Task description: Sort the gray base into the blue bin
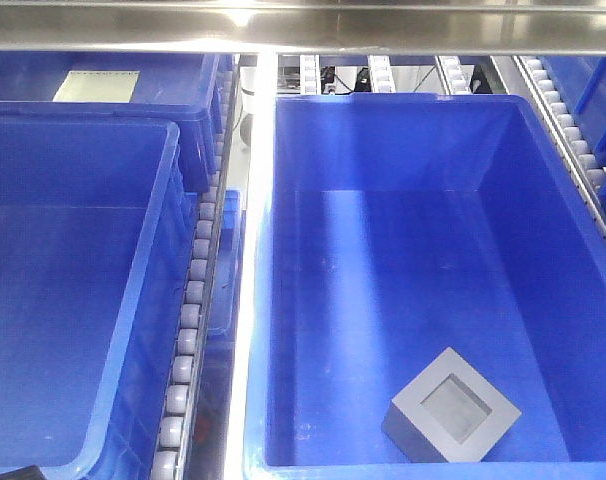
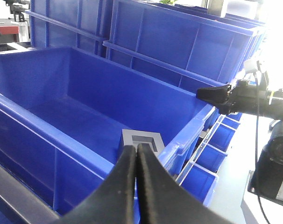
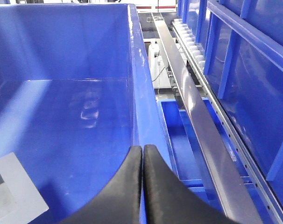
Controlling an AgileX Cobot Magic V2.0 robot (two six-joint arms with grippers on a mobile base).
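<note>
A large, deep blue bin (image 1: 403, 150) fills the right half of the front-facing view. Inside it, on the floor at the near right corner, sits the gray base (image 1: 451, 406), a matte gray block turned at an angle with its square recess facing up. It rests flat and touches nothing but the bin floor, which suggests it has already been delivered and the sort is essentially done.

To the left stands another blue crate (image 1: 73, 290), and at the far left a third crate holding a pale yellowish sheet (image 1: 96, 86). A strip of white rollers (image 1: 193, 300) runs between the left crate and the bin, probably so crates can slide along the rack.

Only a dark tip of the left arm appears in the front view, at the bottom left corner. From the left wrist camera, the left end effector (image 2: 136, 154) has its two black fingers pressed together with nothing between them, poised by the left crate's near edge, the block beyond. From the right wrist camera, the right end effector (image 3: 142, 154) is likewise closed and empty, over the bin's right wall; only a corner of the block shows at lower left, so its distance from the block is hard to judge.
</note>
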